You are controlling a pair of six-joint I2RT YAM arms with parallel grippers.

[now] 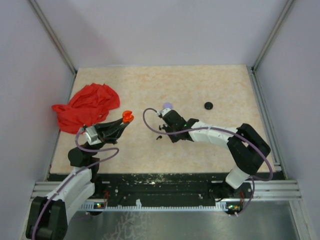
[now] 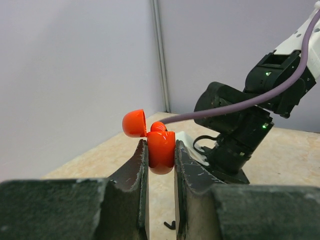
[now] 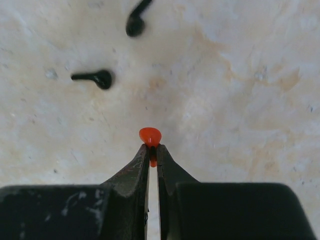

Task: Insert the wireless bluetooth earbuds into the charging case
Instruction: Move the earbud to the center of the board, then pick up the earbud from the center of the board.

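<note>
My left gripper (image 2: 161,156) is shut on the body of the orange charging case (image 2: 161,149), held above the table with its lid (image 2: 134,123) flipped open. From above, the case (image 1: 127,116) sits at the tips of the left gripper (image 1: 123,121). My right gripper (image 3: 152,149) is shut on a tiny reddish-orange earbud (image 3: 150,136), its round head poking out past the fingertips, just over the tabletop. Two black earbuds (image 3: 100,78) (image 3: 135,24) lie loose on the table ahead of it. In the top view the right gripper (image 1: 163,131) points down near those black bits (image 1: 159,137).
A crumpled red cloth (image 1: 87,107) lies at the left, behind the left arm. A round black disc (image 1: 208,105) rests at the back right, and a small purple object (image 1: 167,106) sits just behind the right wrist. The right arm (image 2: 235,135) looms close ahead of the case.
</note>
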